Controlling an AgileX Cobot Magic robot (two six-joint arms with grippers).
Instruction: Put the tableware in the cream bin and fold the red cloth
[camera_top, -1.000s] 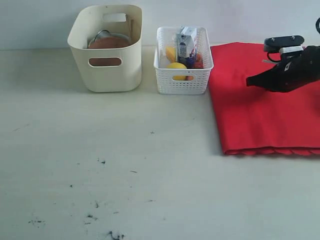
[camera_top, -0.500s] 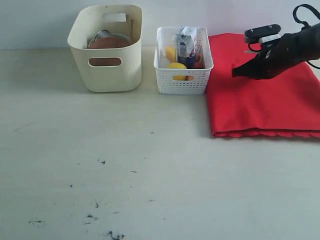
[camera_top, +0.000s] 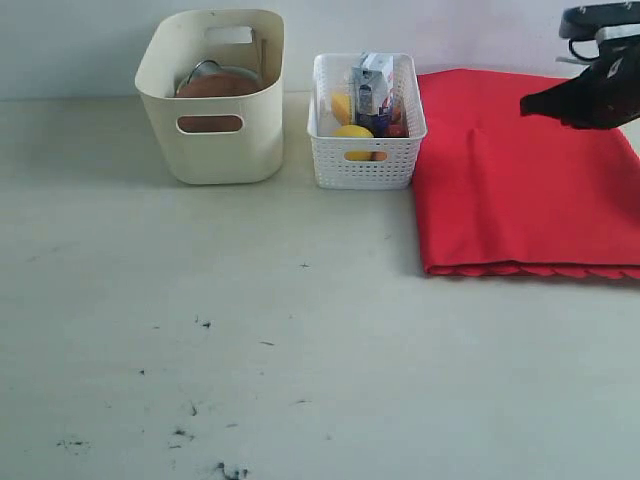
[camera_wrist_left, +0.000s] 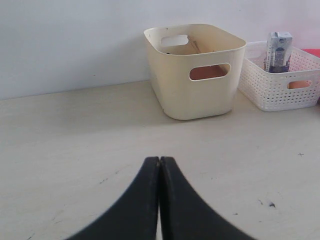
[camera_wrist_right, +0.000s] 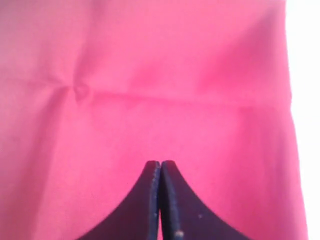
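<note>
Left gripper (camera_wrist_left: 159, 167): jaws pressed together, nothing btwn them, over bare table (camera_top: 300, 350); not seen in ext. view.
Cream bin (camera_top: 210, 145): upright, leftmost item at the far side of the table. Round brown wooden plate (camera_top: 218, 86) lies inside, also showing through the handle cutout; other contents unclear.
White lattice basket (camera_top: 365, 165): just right of bin, not touching it; holds milk carton (camera_top: 372, 85) and a yellow fruit (camera_top: 353, 132).
Red cloth (camera_top: 520, 200): flat on table, left edge just beside basket, scalloped edge on near side, crease lines visible.
Right gripper (camera_top: 527, 105): jaws closed tip to tip, empty, above cloth's far right part.
</note>
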